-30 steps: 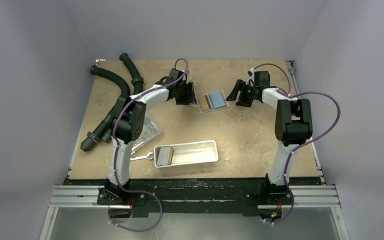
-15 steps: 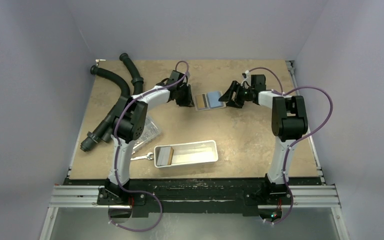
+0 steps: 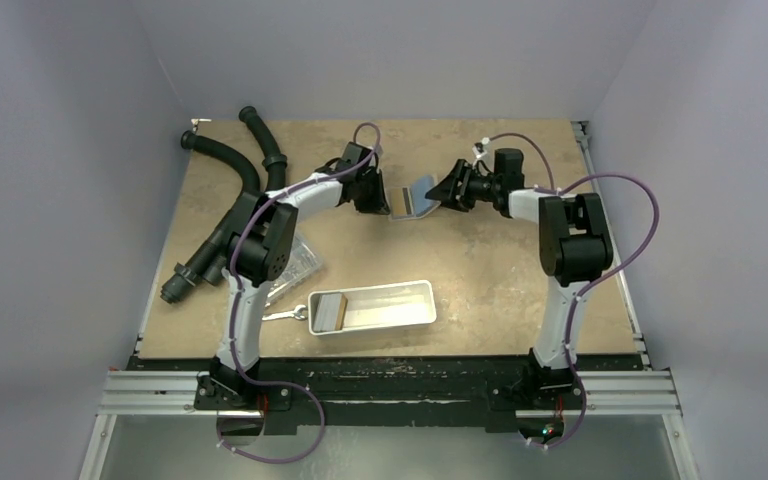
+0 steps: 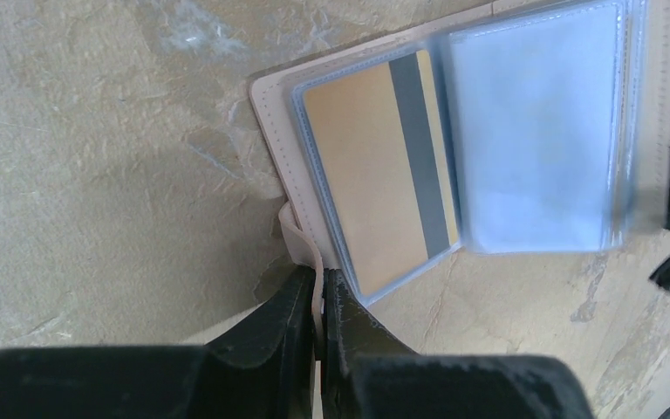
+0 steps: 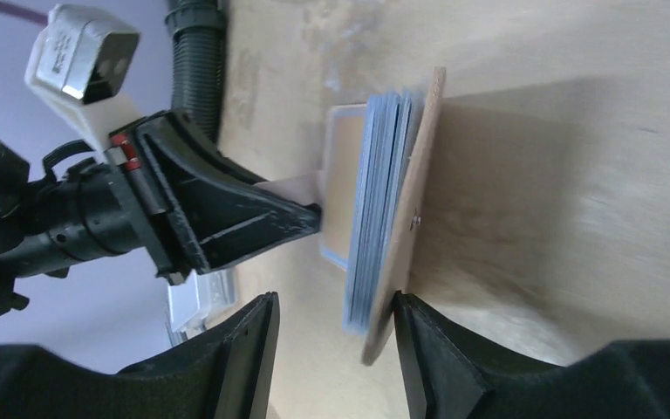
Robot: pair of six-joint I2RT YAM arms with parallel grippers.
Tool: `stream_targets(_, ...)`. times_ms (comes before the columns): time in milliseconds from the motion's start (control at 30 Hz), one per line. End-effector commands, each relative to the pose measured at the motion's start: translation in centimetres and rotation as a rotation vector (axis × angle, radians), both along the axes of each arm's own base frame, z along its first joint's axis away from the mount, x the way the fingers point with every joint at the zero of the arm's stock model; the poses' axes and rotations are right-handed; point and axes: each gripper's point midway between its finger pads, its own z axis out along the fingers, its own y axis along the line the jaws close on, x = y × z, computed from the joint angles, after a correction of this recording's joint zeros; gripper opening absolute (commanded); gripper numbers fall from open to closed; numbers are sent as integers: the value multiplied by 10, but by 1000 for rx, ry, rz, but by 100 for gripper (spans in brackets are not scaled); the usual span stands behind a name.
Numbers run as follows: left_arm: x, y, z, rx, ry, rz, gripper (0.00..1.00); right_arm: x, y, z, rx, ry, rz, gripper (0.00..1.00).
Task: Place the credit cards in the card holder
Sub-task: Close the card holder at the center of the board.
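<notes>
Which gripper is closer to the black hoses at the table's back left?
Left. The left gripper is right of the black hoses, its fingers pinching the card holder by its strap. The right gripper is farther right, on the holder's other side.

A robotics lab test cell: plain lavender walls (image 3: 390, 60) are boxing in the tan tabletop (image 3: 490, 270) on three sides, while two robot arms (image 3: 245, 300) are standing bolted to an aluminium rail (image 3: 400, 398) at the tabletop's near edge, trailing purple cables (image 3: 653, 215).
</notes>
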Motion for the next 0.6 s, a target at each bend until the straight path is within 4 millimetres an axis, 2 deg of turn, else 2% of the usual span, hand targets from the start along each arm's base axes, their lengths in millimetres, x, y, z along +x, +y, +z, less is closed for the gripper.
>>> stream_targets(0,-11,-12,3,-14,-4,-34,1,-4,50,62,31,-178,130,58)
stream_targets(133,-13,-7,7,4,-13,-38,1,-12,79,64,-8,-185,171,62)
stream_targets(200,-14,-6,9,12,-16,-42,2,-15,82,63,3,-160,178,64)
stream_targets(333,-19,1,19,24,-29,-51,19,-10,67,60,26,-123,160,67)
stream_targets(467,-25,16,30,32,-27,-45,38,-7,64,57,12,-120,155,66)
stream_targets(567,-28,25,42,17,-33,-45,44,-6,64,60,7,-132,160,66)
